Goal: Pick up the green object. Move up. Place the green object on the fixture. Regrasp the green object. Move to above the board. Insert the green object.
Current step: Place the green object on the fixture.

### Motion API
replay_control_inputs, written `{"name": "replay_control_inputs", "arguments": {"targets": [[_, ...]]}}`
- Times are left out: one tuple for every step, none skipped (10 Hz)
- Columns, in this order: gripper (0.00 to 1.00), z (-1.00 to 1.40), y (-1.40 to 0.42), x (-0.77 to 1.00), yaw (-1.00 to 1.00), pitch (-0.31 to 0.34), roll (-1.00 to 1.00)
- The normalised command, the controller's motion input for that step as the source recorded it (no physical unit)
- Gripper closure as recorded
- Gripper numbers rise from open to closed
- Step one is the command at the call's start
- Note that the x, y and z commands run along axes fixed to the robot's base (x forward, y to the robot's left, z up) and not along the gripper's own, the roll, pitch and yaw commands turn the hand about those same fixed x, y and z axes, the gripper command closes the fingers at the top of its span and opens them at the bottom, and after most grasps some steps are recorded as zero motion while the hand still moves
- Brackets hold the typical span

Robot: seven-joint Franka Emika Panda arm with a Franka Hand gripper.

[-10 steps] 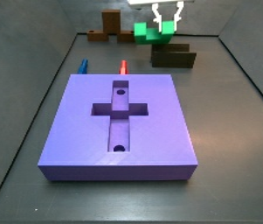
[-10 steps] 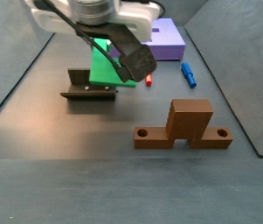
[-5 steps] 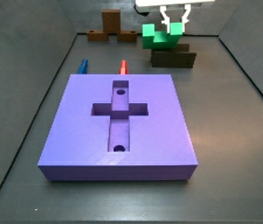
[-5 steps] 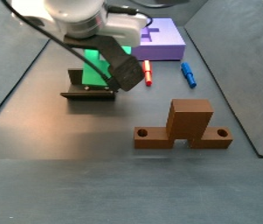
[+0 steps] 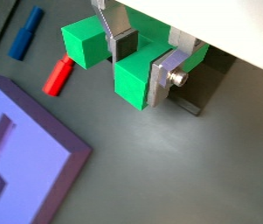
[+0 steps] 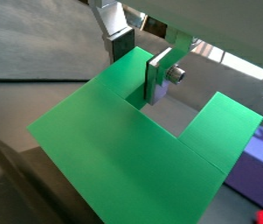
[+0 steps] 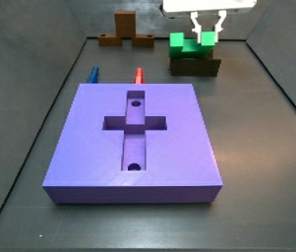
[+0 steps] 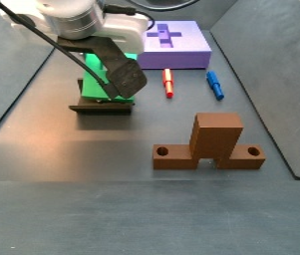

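Two fingers (image 5: 159, 77) of our hand (image 7: 206, 30) clamp one prong of the green piece (image 7: 190, 46), which is being lowered onto the fixture (image 7: 195, 67), well behind the board (image 7: 137, 143).

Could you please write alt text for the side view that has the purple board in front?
The gripper lowers the green object onto the dark fixture at the far end of the floor. The purple board, with its cross-shaped recess, fills the foreground; blue and red sticks lie behind it.
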Motion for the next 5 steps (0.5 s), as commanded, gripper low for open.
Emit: {"name": "replay_control_inputs", "arguments": {"targets": [[1.0, -0.15, 0.19, 0.14, 0.0, -0.051, -0.38], [1.0, -0.15, 0.12, 0.16, 0.0, -0.086, -0.44], [1.0, -0.15, 0.0, 0.21, 0.01, -0.089, -0.35], [1.0, -0.17, 0.0, 0.24, 0.0, -0.04, -0.2], [1.0, -0.29, 0.11, 0.03, -0.04, -0.077, -0.15]]}}
